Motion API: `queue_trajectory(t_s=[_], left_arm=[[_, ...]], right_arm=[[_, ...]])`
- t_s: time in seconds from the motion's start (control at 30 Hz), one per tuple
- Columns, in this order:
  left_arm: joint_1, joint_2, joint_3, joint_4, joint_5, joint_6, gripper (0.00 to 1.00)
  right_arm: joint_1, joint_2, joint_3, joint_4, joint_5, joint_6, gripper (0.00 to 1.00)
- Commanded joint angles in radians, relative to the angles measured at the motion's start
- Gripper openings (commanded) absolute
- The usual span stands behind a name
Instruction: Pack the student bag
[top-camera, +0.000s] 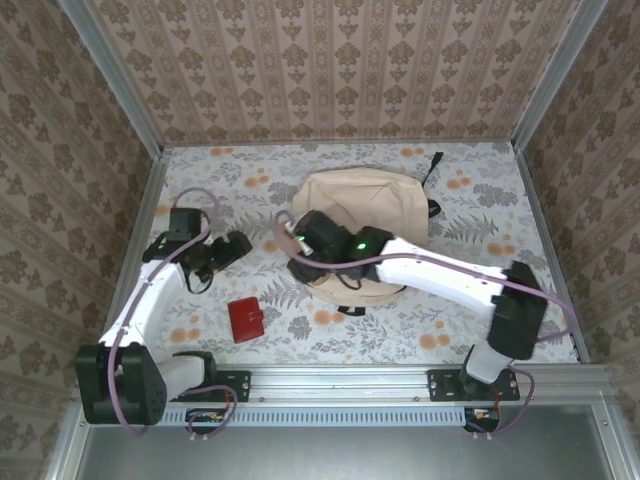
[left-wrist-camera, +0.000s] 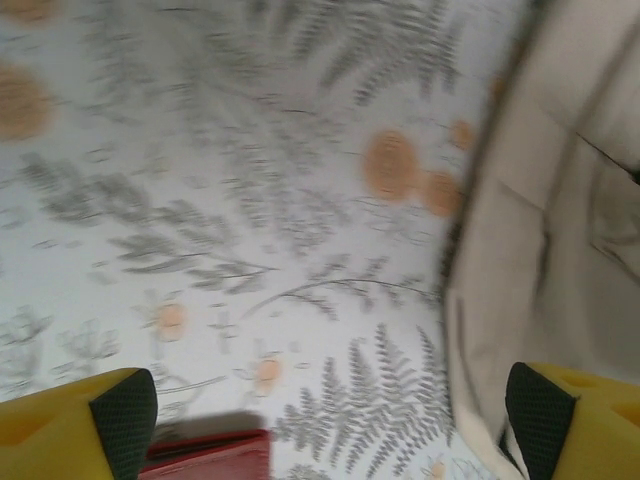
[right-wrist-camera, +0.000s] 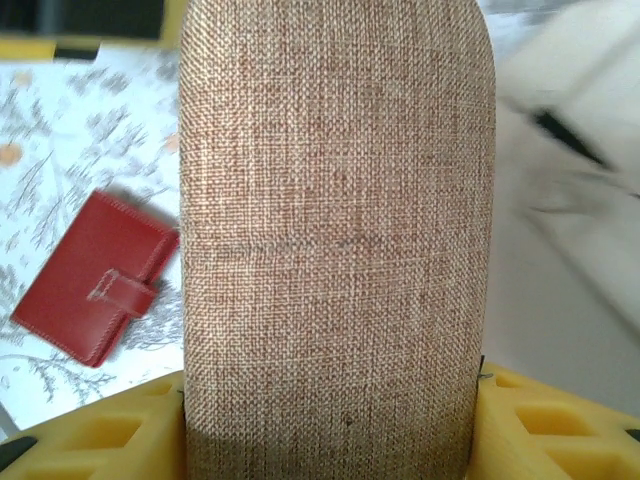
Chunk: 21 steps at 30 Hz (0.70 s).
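Woven brown pouch (right-wrist-camera: 335, 230), pinched between our right hand's (top-camera: 298, 238) yellow fingers, sits at the near-left edge of the student bag (top-camera: 365, 195) mid-tabletop (top-camera: 480, 330), seemingly for loading. Our left hand (left-wrist-camera: 330, 430) hangs spread near a red wallet (top-camera: 245, 320).

Red snap-tab wallet (top-camera: 245, 320) lies shut and flat on the fern-and-orange-flower tabletop (top-camera: 480, 200), toward the front left. Brown woven-fabric case (right-wrist-camera: 335, 250) (rounded end, coarse burlap-like weave) sits close up in the right wrist view, wallet off to its left. Damask wallpaper walls (top-camera: 340, 70) on three sides; aluminium rail (top-camera: 400, 378) along near edge.
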Motion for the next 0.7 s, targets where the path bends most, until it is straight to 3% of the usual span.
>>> queue_trajectory(t_s=[0.0,0.3,0.5,0.67], left_arm=[[-0.128,0.055,0.116,0.007,-0.037,0.018,0.91],[-0.44,0.44,0.536,-0.038,-0.138,0.113,0.79],[-0.476,0.728,0.802,0.009,-0.095,-0.042,0.64],[-0.472,0.888,0.942,0.045,-0.067,-0.111,0.59]], right_arm=[[-0.087,-0.11,-0.093,-0.061,0.048,0.091,0.55],[-0.359,-0.317,-0.25,-0.19,-0.069,0.137,0.55],[-0.438,-0.395,-0.333,-0.161,-0.133,0.152,0.55],[-0.465,-0.395,-0.339,-0.158,-0.134,0.151,0.55]])
